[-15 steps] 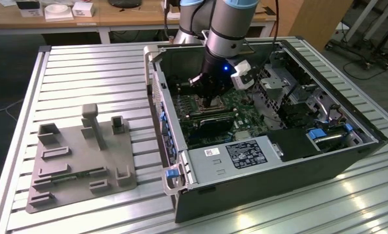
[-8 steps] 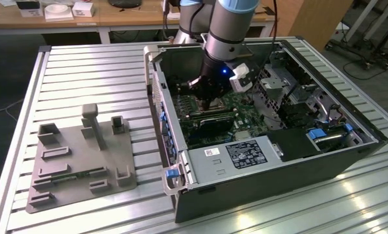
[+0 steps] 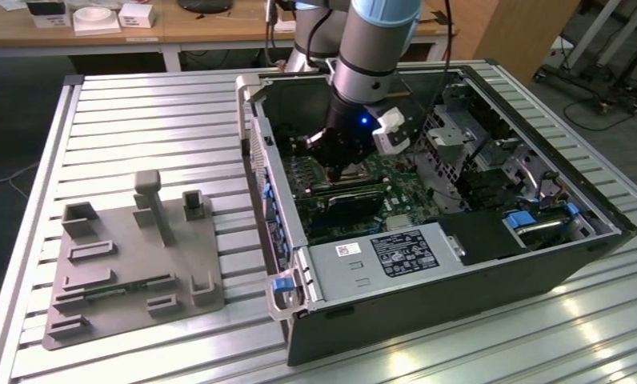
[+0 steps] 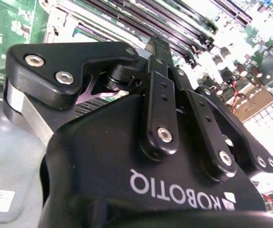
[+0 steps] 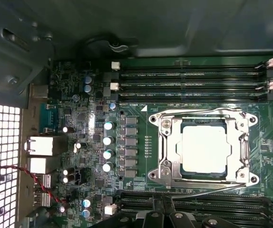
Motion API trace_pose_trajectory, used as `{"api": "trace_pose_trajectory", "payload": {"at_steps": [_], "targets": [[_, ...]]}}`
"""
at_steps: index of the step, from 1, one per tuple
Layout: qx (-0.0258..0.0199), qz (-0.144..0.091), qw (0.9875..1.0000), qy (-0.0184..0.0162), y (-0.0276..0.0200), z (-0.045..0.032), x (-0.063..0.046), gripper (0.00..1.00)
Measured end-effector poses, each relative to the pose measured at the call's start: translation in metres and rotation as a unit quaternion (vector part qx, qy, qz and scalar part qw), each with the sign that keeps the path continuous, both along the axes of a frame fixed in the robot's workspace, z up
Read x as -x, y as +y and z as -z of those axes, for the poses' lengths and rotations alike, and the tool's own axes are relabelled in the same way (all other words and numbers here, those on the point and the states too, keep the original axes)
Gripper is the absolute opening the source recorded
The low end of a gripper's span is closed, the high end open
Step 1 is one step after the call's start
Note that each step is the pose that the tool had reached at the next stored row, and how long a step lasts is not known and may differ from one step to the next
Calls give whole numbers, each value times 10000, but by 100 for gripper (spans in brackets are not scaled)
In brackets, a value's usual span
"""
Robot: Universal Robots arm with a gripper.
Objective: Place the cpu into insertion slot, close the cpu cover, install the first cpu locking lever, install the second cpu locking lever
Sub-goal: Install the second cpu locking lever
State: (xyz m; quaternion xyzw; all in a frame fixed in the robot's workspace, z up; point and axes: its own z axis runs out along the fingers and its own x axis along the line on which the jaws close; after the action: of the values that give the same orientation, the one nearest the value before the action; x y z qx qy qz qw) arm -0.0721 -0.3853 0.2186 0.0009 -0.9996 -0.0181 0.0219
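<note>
At the exterior view's left, a grey fixture block (image 3: 132, 264) with raised posts and pockets rests on the slatted metal table (image 3: 148, 120), well apart from the work area. To its right lies the open computer case (image 3: 458, 272), with a grey power supply unit (image 3: 388, 256) at its near side and a blue latch (image 3: 283, 284) at the near left corner. The arm (image 3: 366, 48) reaches down into the far half of the case, and the gripper (image 3: 340, 164) hangs just above the green circuit board (image 3: 404, 192). In the second wrist view the gripper (image 4: 158, 47) body and its black linkages block the fingertips, so whether the pincer is spread, pressed together or pinching something cannot be told. In the first wrist view the circuit board (image 5: 79, 142) carries a row of round capacitors (image 5: 108, 147) at its left part, and to their right sits the insertion slot (image 5: 203, 147) with its silvery metal rim. The cpu (image 5: 207, 149) lies flat inside the slot, its pale metal face upward (seated square to the rim as far as can be seen). The cpu cover (image 5: 208, 116) appears as a thin silvery frame around the chip; whether it is fully down cannot be told. Long memory slots (image 5: 189, 78) run along both sides of the socket.
</note>
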Motion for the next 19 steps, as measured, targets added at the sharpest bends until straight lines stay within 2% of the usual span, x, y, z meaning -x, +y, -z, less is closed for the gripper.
{"api": "trace_pose_trajectory", "payload": {"at_steps": [8, 16, 19], "targets": [[-6, 0, 10000, 0, 1, 44, 24, 10], [-6, 0, 10000, -1, 1, 46, 24, 10], [-24, 0, 10000, 0, 1, 48, 24, 10]]}}
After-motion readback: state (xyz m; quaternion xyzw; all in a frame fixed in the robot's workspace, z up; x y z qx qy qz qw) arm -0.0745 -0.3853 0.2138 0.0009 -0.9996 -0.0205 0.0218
